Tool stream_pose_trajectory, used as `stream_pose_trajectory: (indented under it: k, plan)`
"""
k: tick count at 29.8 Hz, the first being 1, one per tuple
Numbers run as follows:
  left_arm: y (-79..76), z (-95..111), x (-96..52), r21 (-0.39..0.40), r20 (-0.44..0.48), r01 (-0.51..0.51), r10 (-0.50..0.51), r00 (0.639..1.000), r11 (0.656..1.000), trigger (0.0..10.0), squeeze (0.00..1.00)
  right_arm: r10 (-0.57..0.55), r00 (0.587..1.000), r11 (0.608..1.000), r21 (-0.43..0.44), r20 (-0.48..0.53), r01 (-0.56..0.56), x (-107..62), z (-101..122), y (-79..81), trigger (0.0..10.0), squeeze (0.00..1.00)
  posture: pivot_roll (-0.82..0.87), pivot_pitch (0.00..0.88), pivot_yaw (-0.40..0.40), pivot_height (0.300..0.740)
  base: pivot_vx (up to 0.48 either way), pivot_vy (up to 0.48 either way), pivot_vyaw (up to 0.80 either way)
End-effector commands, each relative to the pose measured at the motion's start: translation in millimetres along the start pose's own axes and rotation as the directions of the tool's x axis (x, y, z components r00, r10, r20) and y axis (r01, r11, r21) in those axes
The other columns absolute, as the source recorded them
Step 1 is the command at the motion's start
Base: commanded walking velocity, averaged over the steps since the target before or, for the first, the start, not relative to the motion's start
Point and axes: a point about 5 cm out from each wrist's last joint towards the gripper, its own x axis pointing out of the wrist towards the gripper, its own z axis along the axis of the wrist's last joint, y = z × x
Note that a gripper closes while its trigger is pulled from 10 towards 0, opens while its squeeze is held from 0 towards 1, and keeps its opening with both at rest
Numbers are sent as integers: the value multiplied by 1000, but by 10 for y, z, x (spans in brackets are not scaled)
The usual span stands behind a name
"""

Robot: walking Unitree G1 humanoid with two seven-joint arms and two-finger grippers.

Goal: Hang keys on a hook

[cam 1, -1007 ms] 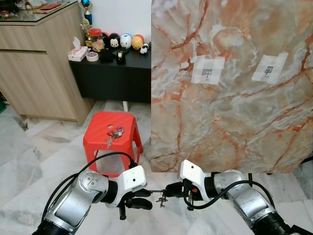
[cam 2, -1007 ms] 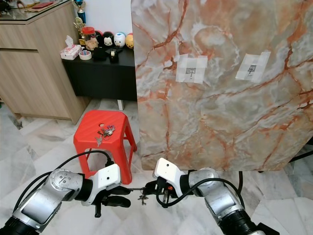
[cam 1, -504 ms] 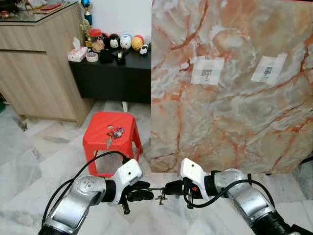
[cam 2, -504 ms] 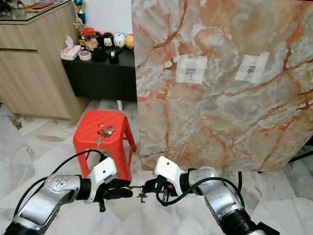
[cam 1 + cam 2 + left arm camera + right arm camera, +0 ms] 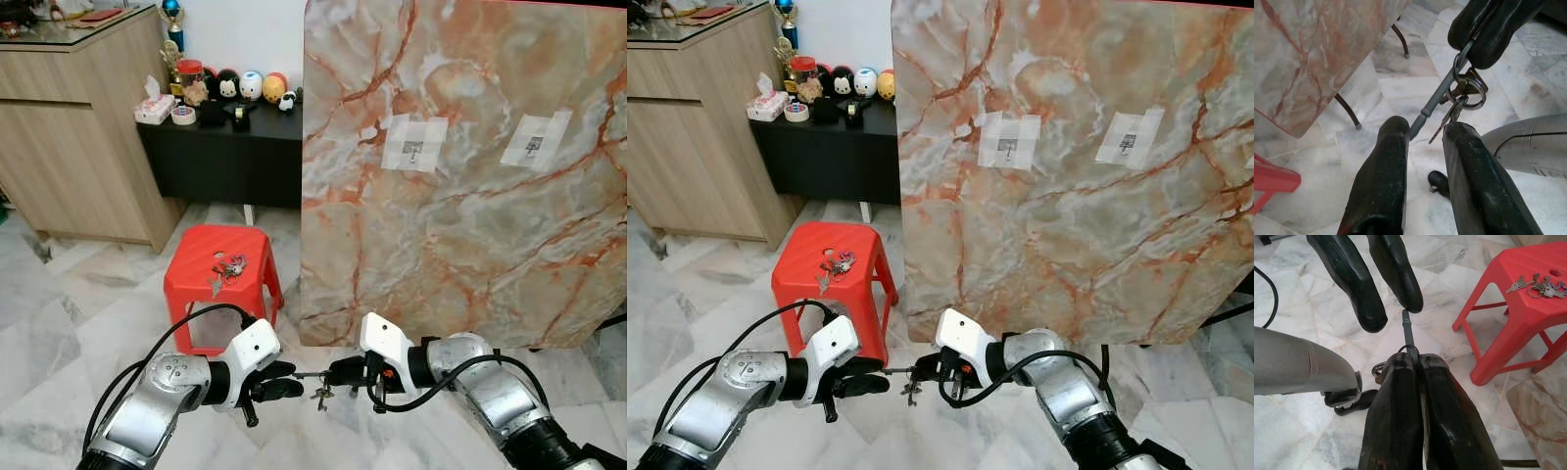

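While both arms meet low over the marble floor (image 5: 59, 323), a key bunch hangs between their end effectors.

A large marble slab (image 5: 460, 176) stands upright on the right, two taped paper patches on its face; to its left sit a wooden cabinet (image 5: 78, 127), a black worktop (image 5: 225, 147) carrying small toys, and a red stool (image 5: 223, 274) with a second set of keys (image 5: 229, 265) on its seat. The right end effector (image 5: 1418, 369) is clamped narrow on a thin grey rod (image 5: 1437, 100), from which the keys (image 5: 1464, 93) dangle on their ring just beside its fingertips. The left end effector (image 5: 1422, 132) faces it, fingers parted around the rod's free tip, not visibly gripping it.
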Motion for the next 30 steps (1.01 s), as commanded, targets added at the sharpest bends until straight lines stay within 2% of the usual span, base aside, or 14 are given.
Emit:
stream_pose_trajectory:
  k: [1, 8, 20, 30]
  plan:
    - [6, 43, 34, 25, 8, 8, -8, 1000, 1000, 10000, 0, -2, 1000, 1000, -5, 17, 2, -13, 35, -21, 0, 0, 54, 0, -89, 740, 0, 0, 0]
    - [42, 64, 57, 35, 22, -16, 15, 1000, 999, 10000, 0, 1, 1000, 1000, -5, 17, -1, -19, 36, -19, 0, 0, 48, 0, -91, 740, 0, 0, 0]
    - [-4, 2, 96, 55, -15, 24, -24, 1000, 998, 10000, 0, -2, 1000, 1000, -8, 24, 2, -4, 63, -31, 0, 0, 51, 0, -92, 740, 0, 0, 0]
    - [-34, 14, 135, 52, -5, 59, -59, 998, 997, 10000, 0, 1, 1000, 1000, -4, 26, -1, 13, 61, -19, 0, 0, 48, 0, -89, 740, 0, 0, 0]
